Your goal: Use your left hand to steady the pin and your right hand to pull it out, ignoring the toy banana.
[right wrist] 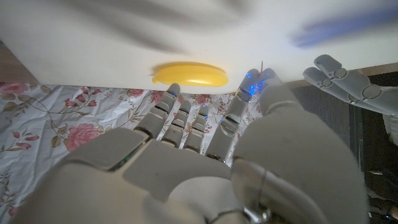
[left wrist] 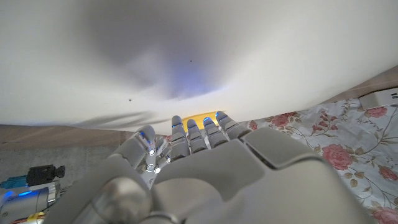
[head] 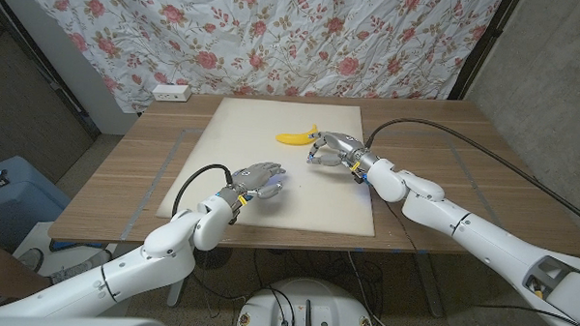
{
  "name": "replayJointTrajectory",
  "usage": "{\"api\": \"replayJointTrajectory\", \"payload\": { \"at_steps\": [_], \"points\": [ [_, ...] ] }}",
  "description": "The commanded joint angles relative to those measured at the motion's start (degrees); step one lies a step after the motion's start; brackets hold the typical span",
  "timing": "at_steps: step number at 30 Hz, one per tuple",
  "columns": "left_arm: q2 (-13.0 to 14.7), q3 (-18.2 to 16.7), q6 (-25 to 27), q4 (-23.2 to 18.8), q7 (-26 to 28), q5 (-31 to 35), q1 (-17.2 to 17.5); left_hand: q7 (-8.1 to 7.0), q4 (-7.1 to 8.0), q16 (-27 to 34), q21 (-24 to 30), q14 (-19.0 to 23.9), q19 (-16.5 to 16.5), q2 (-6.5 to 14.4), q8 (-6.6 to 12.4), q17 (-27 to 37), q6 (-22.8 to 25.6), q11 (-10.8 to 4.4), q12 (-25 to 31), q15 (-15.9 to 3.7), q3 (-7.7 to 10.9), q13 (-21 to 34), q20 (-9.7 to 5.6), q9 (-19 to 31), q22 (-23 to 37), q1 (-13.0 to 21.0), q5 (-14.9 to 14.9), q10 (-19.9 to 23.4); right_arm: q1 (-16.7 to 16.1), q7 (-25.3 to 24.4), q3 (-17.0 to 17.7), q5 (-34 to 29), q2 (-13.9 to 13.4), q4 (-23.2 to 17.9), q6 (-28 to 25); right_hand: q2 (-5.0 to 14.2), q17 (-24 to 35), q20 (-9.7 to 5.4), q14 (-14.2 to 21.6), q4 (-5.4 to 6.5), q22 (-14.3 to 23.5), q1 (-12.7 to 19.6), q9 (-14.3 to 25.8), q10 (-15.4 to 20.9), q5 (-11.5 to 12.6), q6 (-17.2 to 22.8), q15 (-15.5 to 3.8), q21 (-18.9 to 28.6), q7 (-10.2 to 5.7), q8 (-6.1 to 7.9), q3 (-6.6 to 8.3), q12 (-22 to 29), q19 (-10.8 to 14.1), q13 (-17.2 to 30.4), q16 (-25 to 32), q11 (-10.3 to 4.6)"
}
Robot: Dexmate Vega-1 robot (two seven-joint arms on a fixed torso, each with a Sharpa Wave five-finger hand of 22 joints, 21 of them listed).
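Note:
A thin pin (right wrist: 262, 65) pokes out just above the fingertips of my right hand (right wrist: 205, 155), which seems to pinch it between thumb and finger. In the head view my right hand (head: 331, 148) hovers with curled fingers over the white mat (head: 272, 119), right beside the yellow toy banana (head: 296, 138). The pin itself is too small to make out there. My left hand (head: 258, 178) lies nearer the front of the mat, fingers stretched out and holding nothing, a hand's width from the right one. The banana (left wrist: 200, 117) shows beyond its fingertips (left wrist: 186, 127).
A white power strip (head: 171, 92) lies at the table's back left corner. Black cables run from both wrists across the table. A floral curtain hangs behind, and a blue box (head: 3, 197) stands on the floor to the left.

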Motion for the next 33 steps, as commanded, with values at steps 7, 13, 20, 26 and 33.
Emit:
{"api": "replayJointTrajectory", "payload": {
  "at_steps": [7,13,20,26,33],
  "points": [
    [-1.88,-4.56,-1.85,0.92,7.78,-6.77,2.74,-0.21,-0.15,0.23,0.47,0.46,0.67,4.79,-0.07,0.21,0.73,-0.29,0.46,-2.25,-0.37,0.05,-3.44,0.11,0.23,0.47,-0.21,0.7,-1.46,1.61,1.22,-2.3,-2.67,-5.29,-5.53,0.65,0.25,0.19,-0.06,-0.06,0.31,0.26,0.12,0.41,0.06,0.34,-2.01,-0.08,-0.09,-0.01,-0.26,-0.15,-0.14,0.12,0.39,-0.05],
    [-2.57,-5.82,-3.5,1.85,10.05,-10.02,3.27,-0.15,-0.08,0.23,0.49,0.57,0.92,4.76,-0.09,0.23,0.83,-0.29,0.46,-2.33,-0.53,0.06,-3.34,0.12,0.22,0.43,-0.21,0.81,-1.78,2.18,1.15,-4.07,-3.31,-7.14,-7.8,0.68,0.29,0.19,0.08,-0.05,0.31,0.26,0.1,0.48,0.05,0.3,-2.05,-0.05,-0.09,-0.07,-0.33,-0.16,-0.09,0.12,0.47,-0.11],
    [-3.77,-7.08,-5.99,3.43,12.81,-13.84,3.62,-0.17,0.03,0.21,0.54,0.66,1.31,4.78,-0.12,0.25,0.92,-0.37,0.43,-2.29,-0.7,0.06,-3.25,0.12,0.22,0.38,-0.19,0.9,-1.66,3.21,0.44,-7.27,-3.83,-9.05,-10.4,0.68,0.32,0.23,0.27,-0.06,0.31,0.26,0.08,0.59,0.06,0.24,-1.93,-0.01,-0.1,-0.14,-0.41,-0.15,0.02,0.12,0.56,-0.11],
    [-4.68,-7.91,-7.87,4.6,15.26,-16.34,3.99,-0.12,0.04,0.17,0.49,0.69,1.36,4.77,-0.15,0.23,0.96,-0.3,0.43,-2.31,-0.76,0.07,-3.24,0.12,0.22,0.39,-0.17,0.97,-1.38,4.2,-0.16,-9.45,-4.0,-9.94,-11.86,0.71,0.35,0.23,0.31,-0.06,0.31,0.27,0.07,0.67,0.07,0.33,-1.95,0.03,-0.1,-0.15,-0.47,-0.15,0.13,0.13,0.59,-0.12],
    [-5.3,-8.09,-8.59,5.4,17.03,-17.63,3.87,-0.02,0.03,0.12,0.45,0.73,1.47,4.78,-0.18,0.2,1.03,-0.18,0.43,-2.18,-0.81,0.07,-3.14,0.12,0.22,0.42,-0.14,1.1,-0.86,5.71,-0.92,-11.79,-4.16,-10.65,-13.15,0.72,0.39,0.2,0.48,-0.08,0.31,0.29,0.05,0.73,0.07,0.32,-1.92,0.03,-0.11,-0.19,-0.53,-0.16,0.15,0.13,0.68,-0.05]
  ]
}}
